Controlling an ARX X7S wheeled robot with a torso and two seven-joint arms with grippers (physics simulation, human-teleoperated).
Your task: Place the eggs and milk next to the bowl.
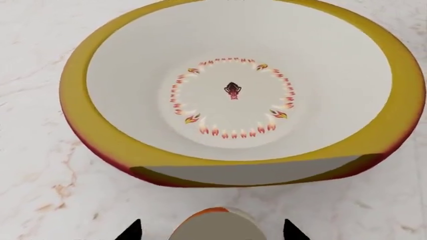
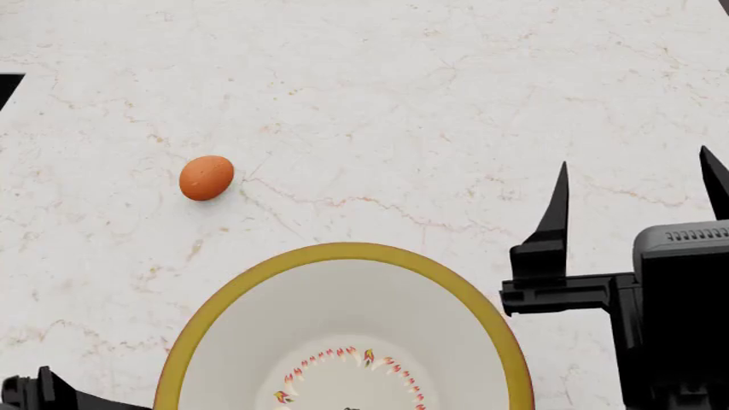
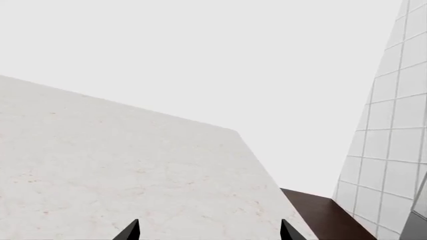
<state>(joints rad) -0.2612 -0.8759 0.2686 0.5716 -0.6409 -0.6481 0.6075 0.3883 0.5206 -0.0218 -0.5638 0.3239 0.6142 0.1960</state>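
Two tools are in view. The right tool [image 2: 636, 192] stands over the surface [image 2: 433, 111] to the right of the bowl [image 2: 341, 342], its two dark pointed fingers [image 2: 555, 213] spread well apart with nothing between them; the right wrist view shows the same two tips [image 3: 131, 231] wide apart above bare marble, with a tiled wall [image 3: 393, 150] and a dark brown floor [image 3: 320, 210] past the surface's far edge.

The left tool [image 1: 212, 232] shows only its two black fingertips [image 1: 133, 231] at the edge of the left wrist view. Between them sits a rounded object [image 1: 217, 225], pale with an orange-brown top, which may be an egg; whether the fingers press on it cannot be told. In the head view only a dark part of the left arm [image 2: 46, 393] shows at the lower left corner.

Just beyond the left tool lies the large white bowl, upright on the marble surface, with a mustard-yellow rim [image 1: 107, 145] and a ring of small red-yellow marks [image 1: 230, 97] around a dark central figure inside. It holds nothing.

One orange-brown egg [image 2: 207, 178] lies on the surface beyond the bowl and toward the robot's left, near it but not touching. The milk carton appears in none of the views.
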